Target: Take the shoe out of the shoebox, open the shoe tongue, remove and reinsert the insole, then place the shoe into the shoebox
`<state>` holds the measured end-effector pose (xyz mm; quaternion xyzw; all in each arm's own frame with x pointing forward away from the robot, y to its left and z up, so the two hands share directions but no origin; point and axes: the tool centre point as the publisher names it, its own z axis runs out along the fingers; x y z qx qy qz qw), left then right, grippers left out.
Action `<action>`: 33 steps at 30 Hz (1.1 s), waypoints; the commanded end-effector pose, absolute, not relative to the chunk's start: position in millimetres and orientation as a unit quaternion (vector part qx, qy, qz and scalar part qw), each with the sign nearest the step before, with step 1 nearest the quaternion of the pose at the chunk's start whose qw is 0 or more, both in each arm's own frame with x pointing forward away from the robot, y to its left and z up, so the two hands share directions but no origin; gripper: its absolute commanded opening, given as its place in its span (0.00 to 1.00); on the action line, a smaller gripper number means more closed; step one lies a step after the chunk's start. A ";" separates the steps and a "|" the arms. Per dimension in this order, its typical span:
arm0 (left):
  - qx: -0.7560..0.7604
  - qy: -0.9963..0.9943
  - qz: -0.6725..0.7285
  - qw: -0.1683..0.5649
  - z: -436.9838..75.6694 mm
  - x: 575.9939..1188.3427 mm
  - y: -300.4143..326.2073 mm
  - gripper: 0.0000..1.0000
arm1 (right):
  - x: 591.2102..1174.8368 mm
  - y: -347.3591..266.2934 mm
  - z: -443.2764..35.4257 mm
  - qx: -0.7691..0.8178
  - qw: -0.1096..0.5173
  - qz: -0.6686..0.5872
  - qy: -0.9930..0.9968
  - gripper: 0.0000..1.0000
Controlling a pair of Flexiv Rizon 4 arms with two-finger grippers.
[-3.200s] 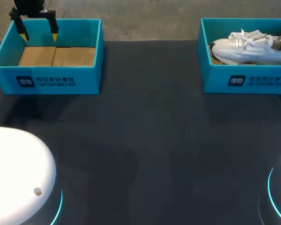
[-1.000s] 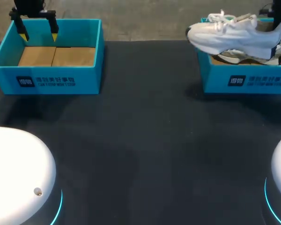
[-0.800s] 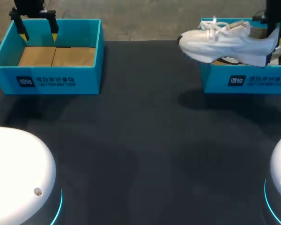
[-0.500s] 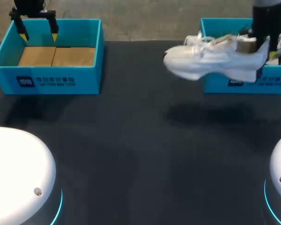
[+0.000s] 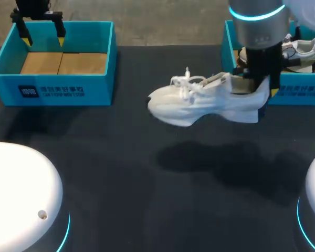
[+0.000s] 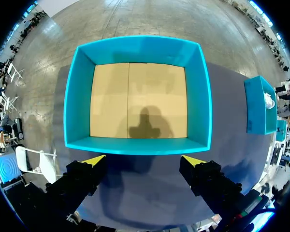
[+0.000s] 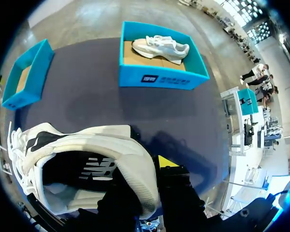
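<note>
White sneaker airborne over counter middle, heel collar pinched in right end effector, toe pointing toward left edge.

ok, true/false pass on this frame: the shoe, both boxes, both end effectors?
1. The right end effector holds a shoe by its heel, above the table. True.
2. The right box is empty. False: a second shoe lies in it.
3. The left box holds a shoe. False: it is empty.
4. The left end effector is open and grips nothing. True.
5. The held shoe's toe points toward the right box. False: the toe points toward the left box's side and the heel toward the right box.
</note>
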<state>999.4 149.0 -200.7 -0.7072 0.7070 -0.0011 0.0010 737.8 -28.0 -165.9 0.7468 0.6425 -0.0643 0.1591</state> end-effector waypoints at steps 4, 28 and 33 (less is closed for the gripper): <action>-0.707 0.707 -0.001 0.001 -200.4 999.4 149.4 1.00 | 719.1 -8.2 -164.5 0.741 0.183 -0.047 0.644 0.00; -0.707 0.707 -0.001 0.001 -200.4 999.4 149.4 1.00 | 717.2 6.5 -175.8 0.741 0.182 -0.065 0.643 0.00; -0.707 0.707 -0.001 0.001 -200.4 999.4 149.4 1.00 | 720.5 25.0 -202.1 0.734 0.170 -0.064 0.654 0.00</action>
